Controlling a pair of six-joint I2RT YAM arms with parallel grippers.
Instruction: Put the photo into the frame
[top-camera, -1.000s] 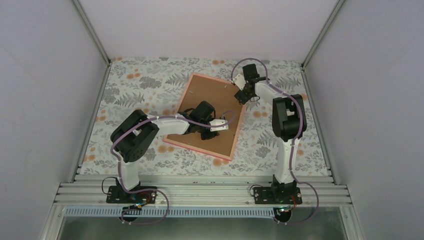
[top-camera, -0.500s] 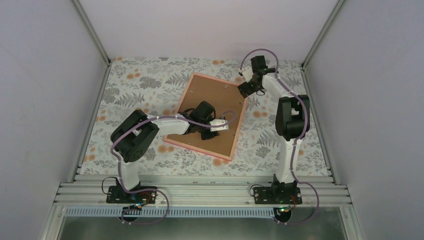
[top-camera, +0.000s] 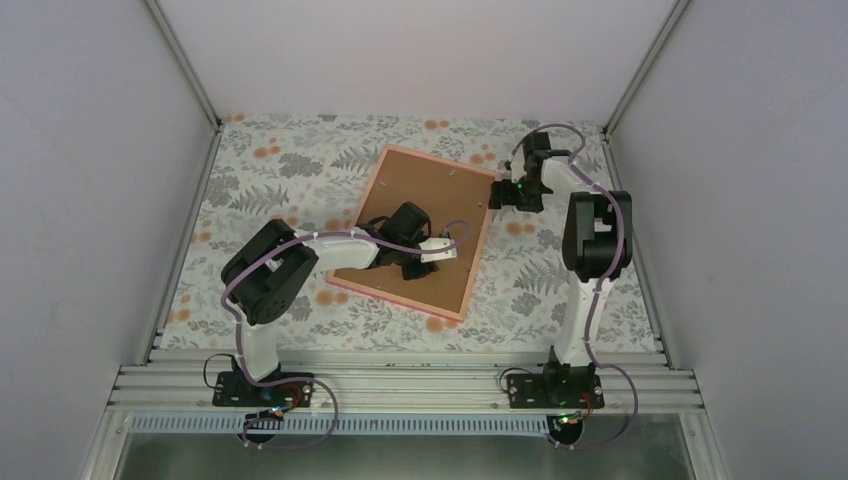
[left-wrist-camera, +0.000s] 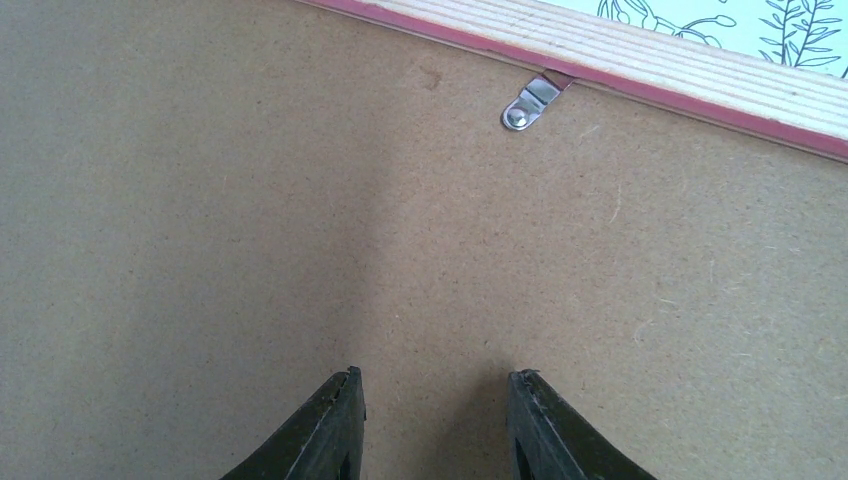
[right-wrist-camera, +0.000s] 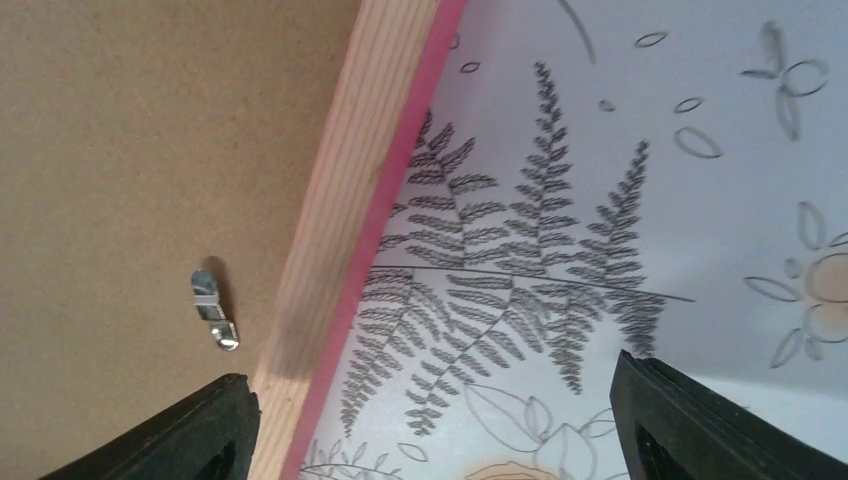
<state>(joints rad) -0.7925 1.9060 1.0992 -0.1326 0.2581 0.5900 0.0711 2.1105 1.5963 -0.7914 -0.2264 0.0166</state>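
The frame (top-camera: 396, 300) lies face down in the middle of the table, its thin pink border around the plain brown board (top-camera: 420, 190) that fills its back. The photo is not in view. My left gripper (top-camera: 413, 268) is open and empty, its tips low over the board (left-wrist-camera: 250, 200) in the left wrist view (left-wrist-camera: 435, 385), with a metal clip (left-wrist-camera: 530, 100) ahead at the frame's edge (left-wrist-camera: 650, 70). My right gripper (top-camera: 500, 196) is open and empty, straddling the frame's right edge (right-wrist-camera: 340, 190) in the right wrist view (right-wrist-camera: 430, 375), above a second clip (right-wrist-camera: 213, 310).
The table has a floral cloth (top-camera: 290, 165). White walls with metal posts (top-camera: 185, 65) close in the left, right and back sides. An aluminium rail (top-camera: 400, 385) carries both arm bases at the near edge.
My right gripper has turned and moved toward the near side, from over the frame's far corner to the frame's right edge. The left arm and the frame have not moved.
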